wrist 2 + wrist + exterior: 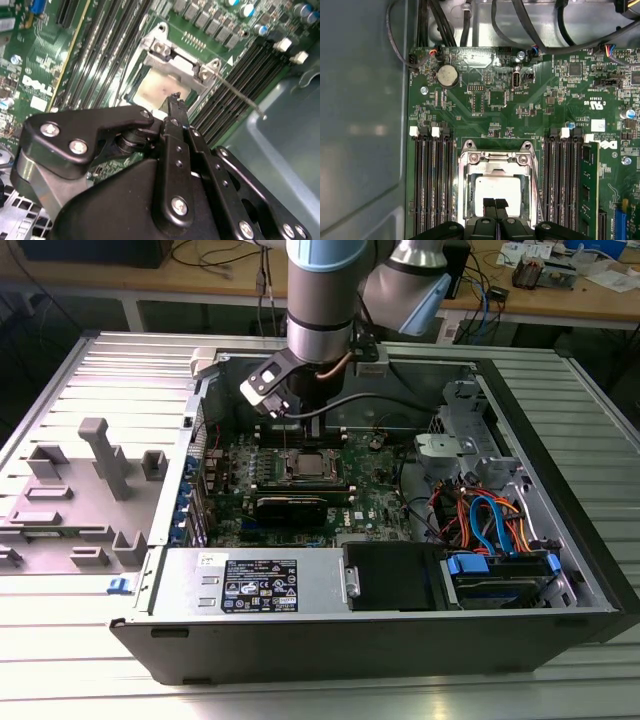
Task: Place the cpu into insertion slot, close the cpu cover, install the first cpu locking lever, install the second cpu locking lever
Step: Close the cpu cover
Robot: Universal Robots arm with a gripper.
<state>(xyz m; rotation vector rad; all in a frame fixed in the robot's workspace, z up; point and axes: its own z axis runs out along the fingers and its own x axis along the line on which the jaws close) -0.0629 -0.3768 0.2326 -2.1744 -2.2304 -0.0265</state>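
- Your gripper (495, 204) hangs straight over the socket, inside the open computer case (560, 500).
- In both wrist views its two black fingertips (175, 100) are pressed together with nothing between them: clenched on empty air.
- The cpu (497, 192) lies flat in the insertion slot (495, 173), dull silver top up, directly under those fingertips.
- You can see the tips over the near edge of the chip; whether they touch the metal or hover just above it is hard to say from these angles.
- The cpu cover (495, 160) is down, its silvery frame around the chip and the chip showing through the window.
- One locking lever (235, 95), a thin rod, runs out from the cover's corner across the black memory slots (432, 185).
- The green motherboard (520, 110) surrounds the socket on every side.
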